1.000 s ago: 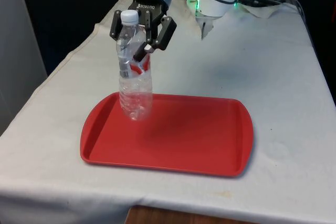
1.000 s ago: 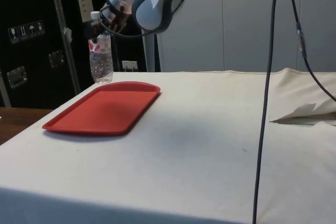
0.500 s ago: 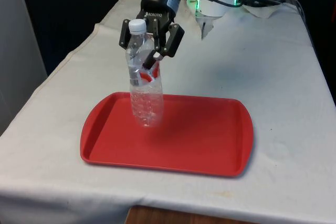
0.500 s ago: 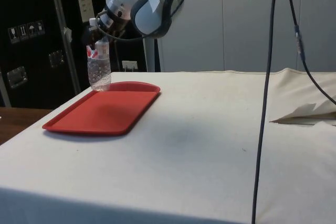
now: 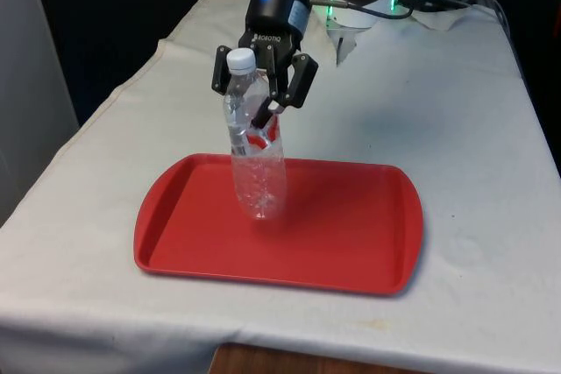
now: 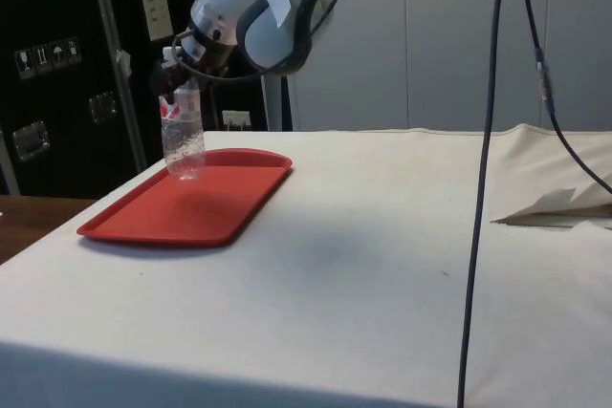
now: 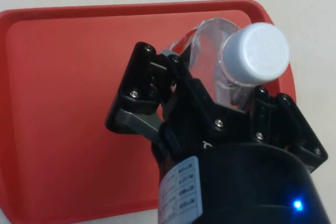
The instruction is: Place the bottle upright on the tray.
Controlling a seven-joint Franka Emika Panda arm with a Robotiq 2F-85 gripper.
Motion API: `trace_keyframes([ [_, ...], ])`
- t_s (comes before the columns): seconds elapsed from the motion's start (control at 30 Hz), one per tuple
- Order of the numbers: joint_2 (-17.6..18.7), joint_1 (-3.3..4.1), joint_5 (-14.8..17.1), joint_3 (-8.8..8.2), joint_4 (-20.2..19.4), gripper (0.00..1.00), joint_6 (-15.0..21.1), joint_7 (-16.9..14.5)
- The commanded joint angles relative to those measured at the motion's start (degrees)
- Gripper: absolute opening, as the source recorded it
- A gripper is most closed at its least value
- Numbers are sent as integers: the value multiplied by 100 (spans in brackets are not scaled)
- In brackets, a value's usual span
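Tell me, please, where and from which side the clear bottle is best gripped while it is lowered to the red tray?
Probably the upper body just under the white cap, from above, one finger on each side. The bottle hangs nearly upright, slightly tilted, over the tray, and the gripper holds it that way. A high grip leaves the base free to meet the tray.

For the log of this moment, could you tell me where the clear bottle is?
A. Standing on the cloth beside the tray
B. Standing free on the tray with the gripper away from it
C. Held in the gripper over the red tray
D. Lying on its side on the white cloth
C: the gripper is shut on the bottle just below its white cap, with its base over the red tray.
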Motion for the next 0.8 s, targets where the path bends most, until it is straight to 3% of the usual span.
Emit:
trace_keyframes([
  [0.0,-46,-195,-46,298,0,33,-29,-6],
  [0.07,-40,-195,-40,298,17,33,-34,-6],
  [0.23,-17,-92,-17,138,23,33,-40,-11],
  [0.27,0,-17,0,29,29,33,-46,-6],
  [0.3,-11,-80,-11,120,23,33,-40,-11],
  [0.53,0,-17,0,29,29,33,-46,-11],
  [0.77,109,-29,11,40,86,33,0,0],
])
